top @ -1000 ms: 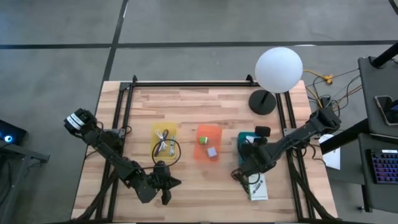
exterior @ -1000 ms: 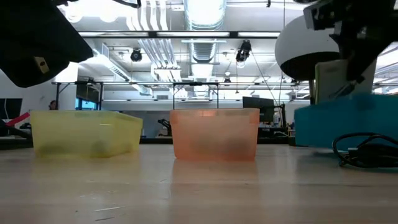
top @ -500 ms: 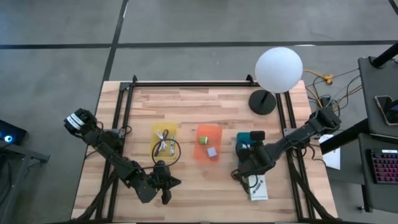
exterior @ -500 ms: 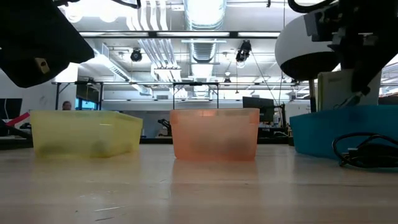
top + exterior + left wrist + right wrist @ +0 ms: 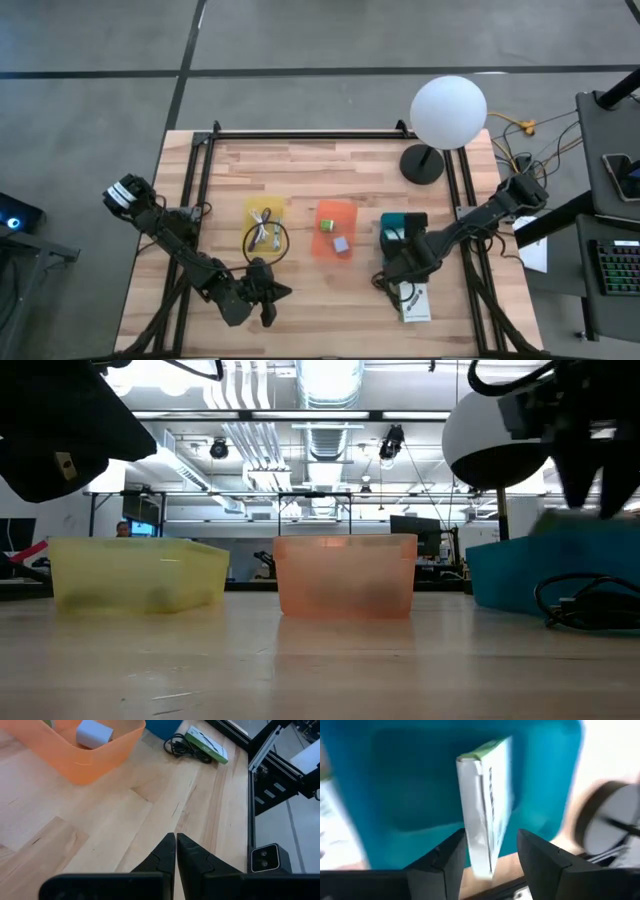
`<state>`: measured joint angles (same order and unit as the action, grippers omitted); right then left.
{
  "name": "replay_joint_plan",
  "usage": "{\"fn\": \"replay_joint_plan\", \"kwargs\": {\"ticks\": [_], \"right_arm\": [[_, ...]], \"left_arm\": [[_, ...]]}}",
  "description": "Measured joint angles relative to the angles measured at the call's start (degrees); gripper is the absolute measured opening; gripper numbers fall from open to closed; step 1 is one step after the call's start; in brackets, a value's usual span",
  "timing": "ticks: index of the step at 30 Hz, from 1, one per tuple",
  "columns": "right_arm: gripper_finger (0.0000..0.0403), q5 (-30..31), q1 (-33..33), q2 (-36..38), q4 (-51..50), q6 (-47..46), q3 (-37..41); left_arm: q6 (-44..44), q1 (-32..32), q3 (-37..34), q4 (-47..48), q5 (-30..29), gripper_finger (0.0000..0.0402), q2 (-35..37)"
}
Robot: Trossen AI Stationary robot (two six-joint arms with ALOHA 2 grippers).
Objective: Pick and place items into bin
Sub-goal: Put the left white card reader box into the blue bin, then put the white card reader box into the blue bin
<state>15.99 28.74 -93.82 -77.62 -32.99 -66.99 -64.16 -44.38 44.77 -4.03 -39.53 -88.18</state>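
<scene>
My right gripper point(image 5: 397, 241) hangs over the teal bin point(image 5: 408, 220), pointing steeply down, open. A white packet with a green edge point(image 5: 487, 795) stands on end in the gap between its fingers, blurred, down inside the teal bin point(image 5: 405, 785). My left gripper point(image 5: 282, 294) waits shut near the table's front edge, its fingers point(image 5: 176, 845) over bare wood. A second white-and-green packet point(image 5: 413, 300) and a coiled black cord point(image 5: 386, 282) lie on the table in front of the teal bin.
An orange bin point(image 5: 336, 229) holds a green and a pale-purple cube. A yellow bin point(image 5: 264, 226) holds cords. A white globe lamp point(image 5: 447, 112) stands on its dark base at the back right. Black frame rails run along both sides of the table.
My right gripper has opened above the teal bin and tipped a little. The white packet, which it held upright above the bin's rim, has left the fingers and dropped into the bin.
</scene>
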Motion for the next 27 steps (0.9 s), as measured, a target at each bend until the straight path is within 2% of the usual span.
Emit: {"fn": "replay_joint_plan", "kwargs": {"ticks": [4,8,13,17,21,27], "right_arm": [[0.0175,-5.64,1.54,0.00,-2.17,-0.64,0.12],[0.0184,-8.79,3.78,0.12,-2.94,-4.65,-0.96],[0.0192,-12.71,7.21,0.14,-1.75,-14.84,-4.23],[0.0195,-15.95,11.41,0.07,7.17,-22.70,-5.57],[0.0196,-15.66,16.33,-0.47,17.08,-33.12,-5.35],[0.0196,-17.76,21.30,-7.39,20.82,-45.95,-6.31]], "left_arm": [[0.00,0.00,0.00,0.00,0.01,0.0000,0.00],[0.00,0.00,0.00,0.00,0.02,0.0000,0.00],[0.02,0.00,0.00,0.00,0.02,0.0000,0.00],[0.08,0.00,0.00,-0.02,0.04,0.0000,0.00],[0.47,0.00,0.00,-0.01,0.04,0.0000,0.00],[1.02,0.00,-0.02,-0.01,0.04,0.0000,0.00]]}}
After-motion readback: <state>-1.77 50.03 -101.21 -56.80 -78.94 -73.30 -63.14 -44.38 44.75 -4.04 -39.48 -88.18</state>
